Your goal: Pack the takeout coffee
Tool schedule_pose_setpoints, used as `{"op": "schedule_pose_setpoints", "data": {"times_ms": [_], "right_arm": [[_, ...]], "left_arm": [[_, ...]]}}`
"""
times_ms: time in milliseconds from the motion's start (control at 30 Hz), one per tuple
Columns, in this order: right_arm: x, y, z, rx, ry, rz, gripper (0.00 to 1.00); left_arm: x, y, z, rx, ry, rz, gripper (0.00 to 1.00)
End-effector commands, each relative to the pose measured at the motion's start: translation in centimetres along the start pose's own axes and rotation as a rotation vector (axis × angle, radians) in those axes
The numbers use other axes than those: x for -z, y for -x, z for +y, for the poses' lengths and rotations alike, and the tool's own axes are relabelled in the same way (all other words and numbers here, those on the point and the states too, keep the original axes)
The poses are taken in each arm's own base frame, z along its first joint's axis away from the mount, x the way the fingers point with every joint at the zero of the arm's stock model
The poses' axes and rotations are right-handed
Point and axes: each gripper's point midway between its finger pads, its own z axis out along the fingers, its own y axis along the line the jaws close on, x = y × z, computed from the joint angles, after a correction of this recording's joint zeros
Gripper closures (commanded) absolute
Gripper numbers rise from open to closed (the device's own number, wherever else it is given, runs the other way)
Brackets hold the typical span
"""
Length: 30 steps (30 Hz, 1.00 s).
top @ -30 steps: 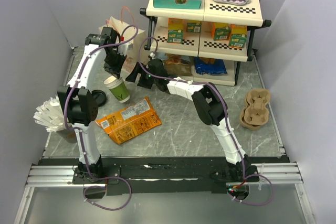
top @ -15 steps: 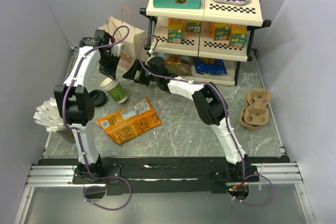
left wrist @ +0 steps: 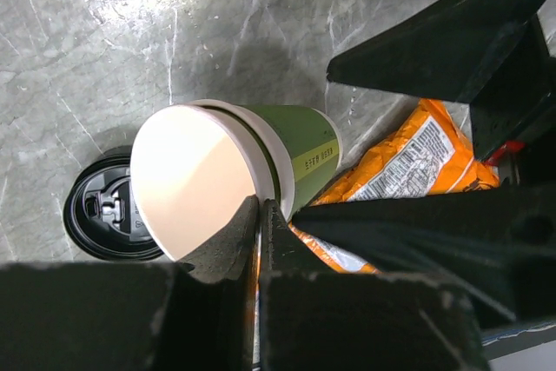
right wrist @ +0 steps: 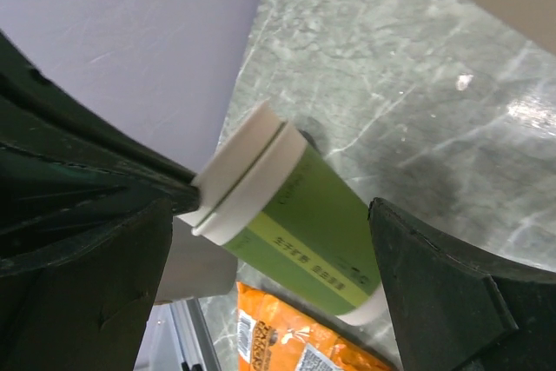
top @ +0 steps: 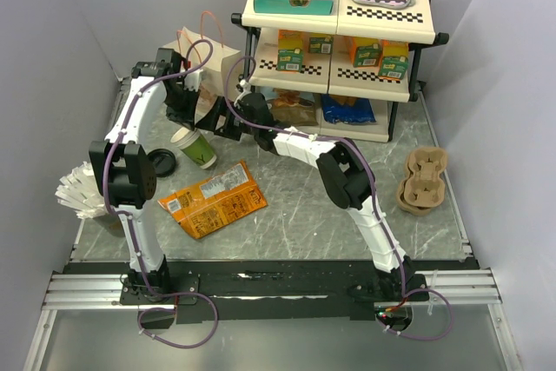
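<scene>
green lidless cup (left wrist: 226,171), rim partly hidden by pinching left jaws.

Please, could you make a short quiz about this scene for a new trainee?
1. True or false: the black lid sits on the green cup.
2. Which one pinches the cup's rim? A) left gripper B) right gripper C) neither
3. Fill in: the right gripper's jaws stand ____.
Key: 1 false, the lid lies on the table beside the cup; 2 A; 3 open.
</scene>
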Motion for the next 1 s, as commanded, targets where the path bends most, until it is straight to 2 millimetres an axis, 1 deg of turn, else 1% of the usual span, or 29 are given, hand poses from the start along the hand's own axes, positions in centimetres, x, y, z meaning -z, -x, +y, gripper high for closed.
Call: {"op": "schedule_pose_setpoints", "data": {"times_ms": [0,267,400,500,800,900,967], "right_arm": [[0.0,1.4,3.7,0.014,0.076,-0.031,0.0],[-0.3,0.1,2.1,-0.039,0.007,-0.003,0.0],[-0.2,-0.5,0.8,-0.069,-0.04,0.013,0.01],[-0.2,-1.1,0.4,-0.076,-0.049,0.027,0.01],[-0.6,-1.6,-1.5,-0.099,-0.103,0.025,0.01],[-0.7,-1.5,-1.5,-0.096,-0.101,0.023,0.01],[-0.6,-1.1,-0.6,-0.092,-0.066,0.012,0.0]], "left_arm": [[3.2,2.2,-1.1,-0.002,-0.015,-0.116,0.99],[3.7,2.7,-1.0,-0.008,-0.001,-0.134,0.99],[4.0,2.8,-0.9,-0.005,0.006,-0.142,0.99],[4.1,3.0,-1.0,-0.005,0.0,-0.149,0.99],[4.5,3.0,-1.7,-0.005,-0.03,-0.152,0.99],[4.5,2.7,-1.8,-0.009,-0.033,-0.147,0.99],[4.3,2.4,-1.7,-0.01,-0.032,-0.138,0.99]]}}
